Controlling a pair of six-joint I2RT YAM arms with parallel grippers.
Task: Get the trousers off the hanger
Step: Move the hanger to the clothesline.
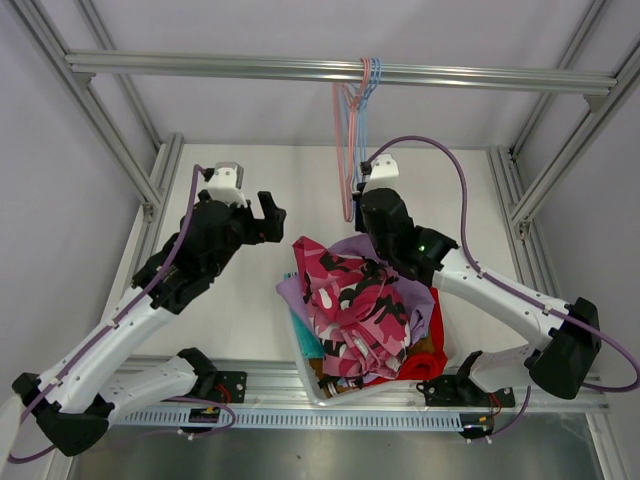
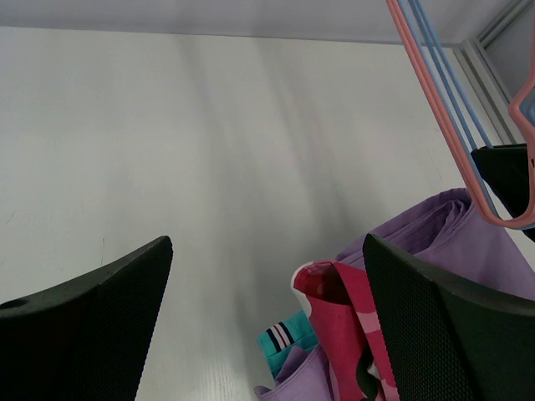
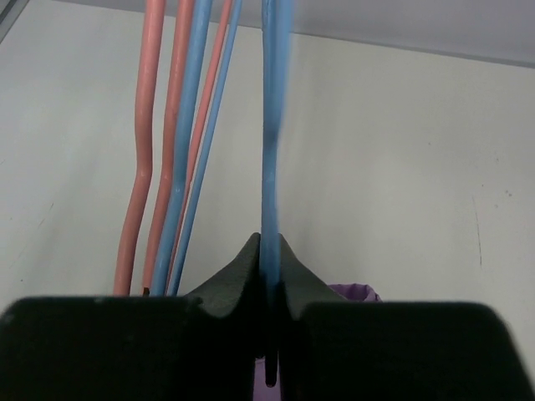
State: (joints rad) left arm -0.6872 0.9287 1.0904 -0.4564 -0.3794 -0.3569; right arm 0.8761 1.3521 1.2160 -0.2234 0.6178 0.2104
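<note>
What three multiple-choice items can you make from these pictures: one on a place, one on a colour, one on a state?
1. Where do the hangers hang?
A. from the top rail
B. from a wall hook
C. from a door handle

2. What colour are the top trousers of the pile?
A. plain green
B. pink camouflage
C. black

3. How is the right gripper?
A. wide open
B. shut on a blue hanger
C. shut on nothing

Answers:
1 A, their hooks sit over the rail.
2 B, the pink print lies uppermost.
3 B, the fingers pinch the blue rod in the wrist view.
</note>
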